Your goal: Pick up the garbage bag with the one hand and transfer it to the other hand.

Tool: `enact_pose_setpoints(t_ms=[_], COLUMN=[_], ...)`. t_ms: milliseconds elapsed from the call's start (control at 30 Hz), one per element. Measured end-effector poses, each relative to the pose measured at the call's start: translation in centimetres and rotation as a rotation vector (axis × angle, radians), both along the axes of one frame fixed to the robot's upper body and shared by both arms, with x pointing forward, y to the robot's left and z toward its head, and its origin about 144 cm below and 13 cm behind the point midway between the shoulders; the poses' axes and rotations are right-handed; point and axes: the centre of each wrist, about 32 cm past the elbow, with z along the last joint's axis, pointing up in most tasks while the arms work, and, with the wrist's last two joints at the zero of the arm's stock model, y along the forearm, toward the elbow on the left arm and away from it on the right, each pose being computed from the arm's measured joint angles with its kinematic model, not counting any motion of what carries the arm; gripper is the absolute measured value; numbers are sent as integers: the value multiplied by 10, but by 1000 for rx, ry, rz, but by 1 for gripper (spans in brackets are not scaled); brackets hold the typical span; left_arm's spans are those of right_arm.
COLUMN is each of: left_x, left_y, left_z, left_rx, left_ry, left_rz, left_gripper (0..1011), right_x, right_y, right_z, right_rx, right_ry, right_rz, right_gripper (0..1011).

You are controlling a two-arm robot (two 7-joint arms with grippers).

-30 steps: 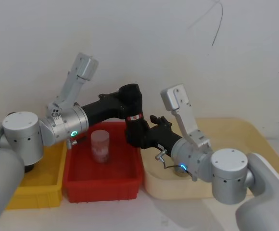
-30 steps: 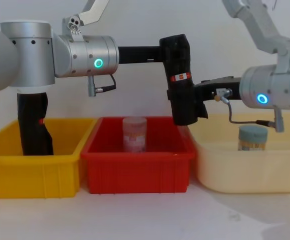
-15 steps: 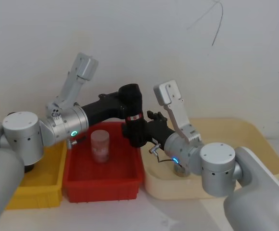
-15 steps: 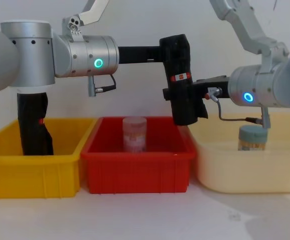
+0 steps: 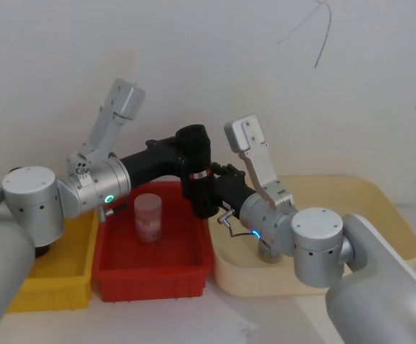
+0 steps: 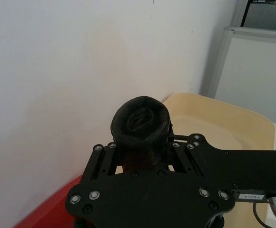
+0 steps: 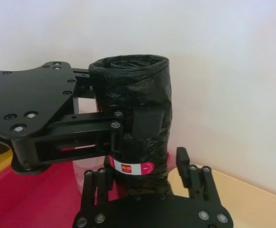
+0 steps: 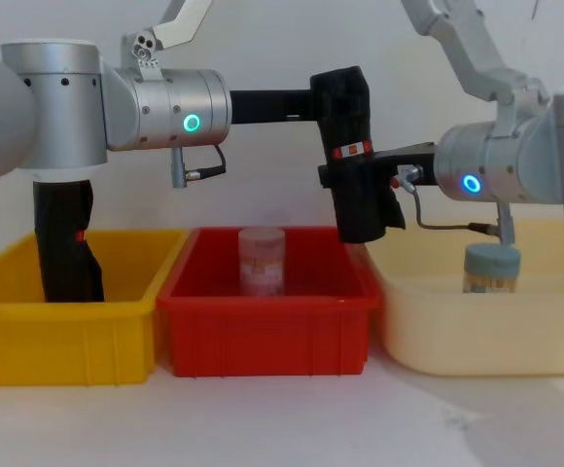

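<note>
A: Where is the garbage bag (image 8: pixel 352 146) sitting?

B: It is hanging upright above the red bin (image 8: pixel 263 326), with the left gripper (image 8: pixel 326 102) clamping its upper part, jaws closed on it.

A: And the right gripper (image 8: pixel 345 178)?

B: It is straddling the bag just below the label band (image 7: pixel 131 167), jaws spread and not gripping.

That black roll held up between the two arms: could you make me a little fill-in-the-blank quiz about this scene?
1. The garbage bag hangs above the ____ bin.
2. The left gripper belongs to the arm whose ring glows ____.
3. The right gripper straddles the bag just below its red-and-white ____.
4. The blue-lidded jar stands in the ____ tub.

Missing words: red; green; label; cream
</note>
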Motion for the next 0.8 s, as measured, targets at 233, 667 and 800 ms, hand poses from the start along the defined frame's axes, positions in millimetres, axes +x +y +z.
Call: enact_pose_setpoints(t_ms=[233, 667, 800], left_x=[0, 0, 0], left_y=[0, 0, 0], left_z=[0, 0, 0], left_rx=[0, 0, 0], left_ry=[0, 0, 0], left_rz=[0, 0, 0], left_gripper=[435, 435, 478], right_x=[1, 3, 3], right_y=[1, 2, 2], right_z=[0, 1, 1], right_rx=[0, 0, 0], right_ry=[0, -1, -1], right_rz=[-3, -5, -7], right_gripper=[602, 522, 522])
